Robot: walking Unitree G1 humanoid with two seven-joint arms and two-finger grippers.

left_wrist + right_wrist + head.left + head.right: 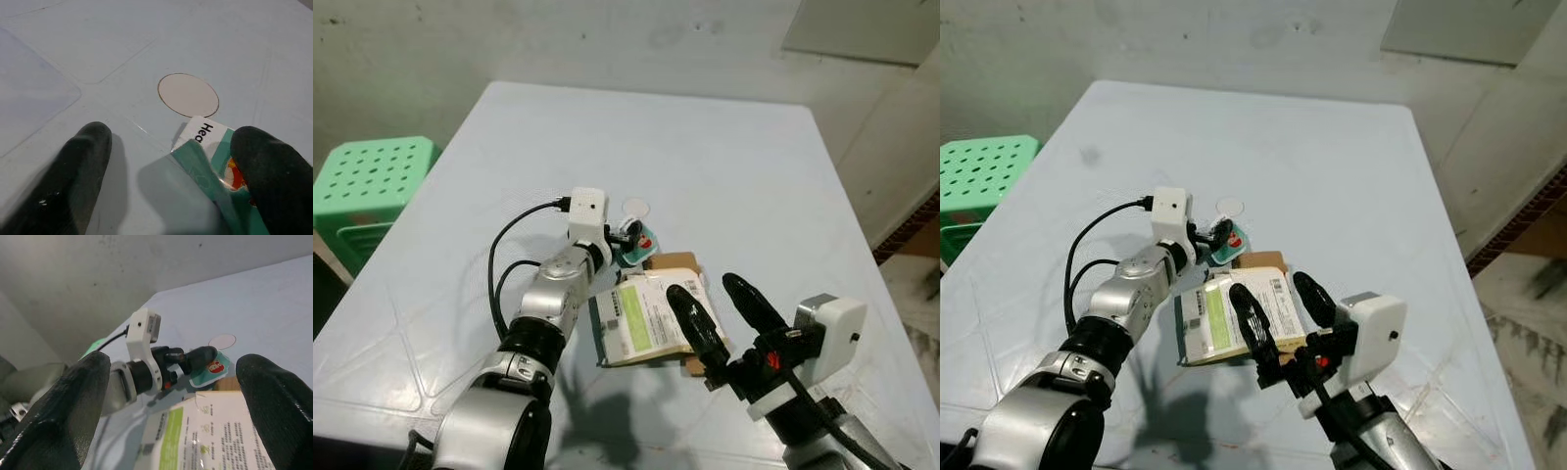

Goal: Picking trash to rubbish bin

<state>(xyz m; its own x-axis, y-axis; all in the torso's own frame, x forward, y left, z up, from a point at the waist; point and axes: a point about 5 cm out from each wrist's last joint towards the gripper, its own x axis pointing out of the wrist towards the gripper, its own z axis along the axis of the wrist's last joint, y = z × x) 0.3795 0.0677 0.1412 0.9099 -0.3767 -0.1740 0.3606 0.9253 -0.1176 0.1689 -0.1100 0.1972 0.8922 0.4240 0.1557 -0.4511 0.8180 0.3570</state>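
A teal and white snack wrapper [643, 243] lies on the pale table [685, 137], next to a small white round disc [636, 208]. My left gripper [628, 235] is low over the table and open. In the left wrist view the wrapper [208, 161] lies between its fingers, against one finger [274, 171], with the disc [188, 94] just beyond. Nearer me lies a flat white packet with a green-striped label [646, 318] on brown cardboard [674, 261]. My right gripper [720, 305] hovers open above the packet's near right edge, holding nothing.
A green perforated plastic stool [372, 186] stands off the table's left side. The table's right edge runs along a wall, with a brown cardboard edge [913, 227] on the floor beyond it. The far half of the table is bare.
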